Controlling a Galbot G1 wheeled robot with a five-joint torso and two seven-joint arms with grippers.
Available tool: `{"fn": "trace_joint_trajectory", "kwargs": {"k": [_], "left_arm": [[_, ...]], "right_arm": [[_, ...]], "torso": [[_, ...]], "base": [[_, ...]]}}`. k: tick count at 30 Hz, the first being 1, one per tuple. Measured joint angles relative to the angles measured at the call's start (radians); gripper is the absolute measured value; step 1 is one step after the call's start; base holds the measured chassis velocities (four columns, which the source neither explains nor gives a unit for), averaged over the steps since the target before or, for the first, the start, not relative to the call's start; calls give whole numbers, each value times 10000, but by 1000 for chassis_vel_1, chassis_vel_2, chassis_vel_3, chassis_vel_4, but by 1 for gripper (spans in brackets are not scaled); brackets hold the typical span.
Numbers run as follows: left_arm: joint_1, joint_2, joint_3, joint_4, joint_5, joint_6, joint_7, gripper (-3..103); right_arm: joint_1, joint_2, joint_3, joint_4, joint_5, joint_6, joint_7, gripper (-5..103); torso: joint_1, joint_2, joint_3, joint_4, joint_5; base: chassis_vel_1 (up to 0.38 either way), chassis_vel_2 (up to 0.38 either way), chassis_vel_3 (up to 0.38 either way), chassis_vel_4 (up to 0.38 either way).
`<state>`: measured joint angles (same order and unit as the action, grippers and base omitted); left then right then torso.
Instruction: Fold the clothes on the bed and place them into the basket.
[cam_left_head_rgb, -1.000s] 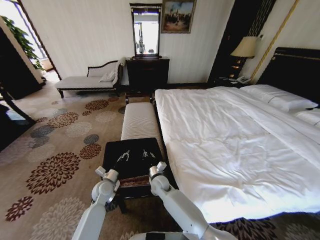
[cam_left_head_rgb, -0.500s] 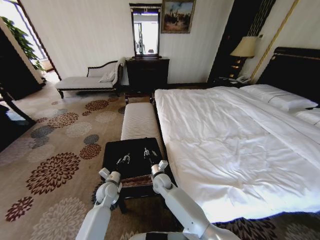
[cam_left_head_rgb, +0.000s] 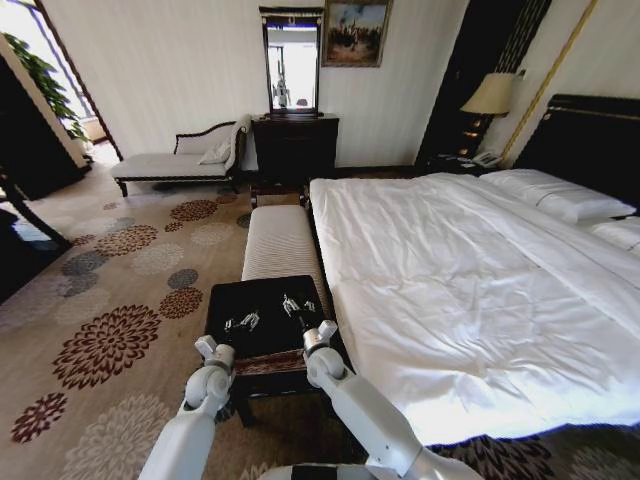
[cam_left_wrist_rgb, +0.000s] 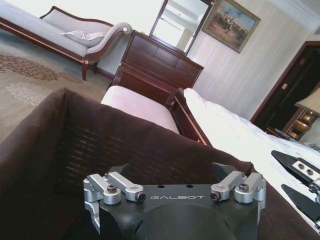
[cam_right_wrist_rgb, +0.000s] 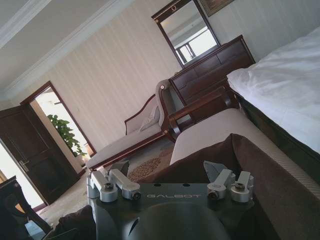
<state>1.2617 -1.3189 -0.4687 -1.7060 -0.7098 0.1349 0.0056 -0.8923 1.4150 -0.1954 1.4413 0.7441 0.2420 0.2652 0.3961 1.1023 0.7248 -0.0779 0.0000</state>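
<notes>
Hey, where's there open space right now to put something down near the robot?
The white bed is bare from its foot edge to the pillows. The striped bench top is free. It's crowded over the basket, where the left gripper and right gripper hang.

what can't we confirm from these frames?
- Basket contents: in the head view the black lining is too dark to tell the T-shirt from it; both grippers, left and right, hang over it.
- Bed: its far side is cut off by the head view's edge.
</notes>
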Motion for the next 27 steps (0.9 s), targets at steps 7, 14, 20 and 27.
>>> {"fn": "trace_joint_trajectory", "kwargs": {"k": [7,14,20,27], "left_arm": [[585,141,-608,-1432,-366,40,-443,100],[1779,547,-2240,-3366,341,21,-1121,100],[3031,321,-2999,-3941,1288,-1303,-1124,100],[4487,-601,-3278,-4613,3519,-2690,-1168,100]], "right_arm": [[-164,-204,262,575,12,-102,351,100],[-968,-1082,1530,2521,-1172,-274,451,100],[-2116,-1588,2848,3729,-1988,-147,384,100],[-5241,-1556,5473,5572,-5150,-585,1173,100]], "torso": [[0,-1,0,1,1],[1,0,-1,0,1],[0,0,-2,3,2],[-2,0,-2,2,4]], "base": [[0,0,0,0],[0,0,0,0],[0,0,0,0],[0,0,0,0]]}}
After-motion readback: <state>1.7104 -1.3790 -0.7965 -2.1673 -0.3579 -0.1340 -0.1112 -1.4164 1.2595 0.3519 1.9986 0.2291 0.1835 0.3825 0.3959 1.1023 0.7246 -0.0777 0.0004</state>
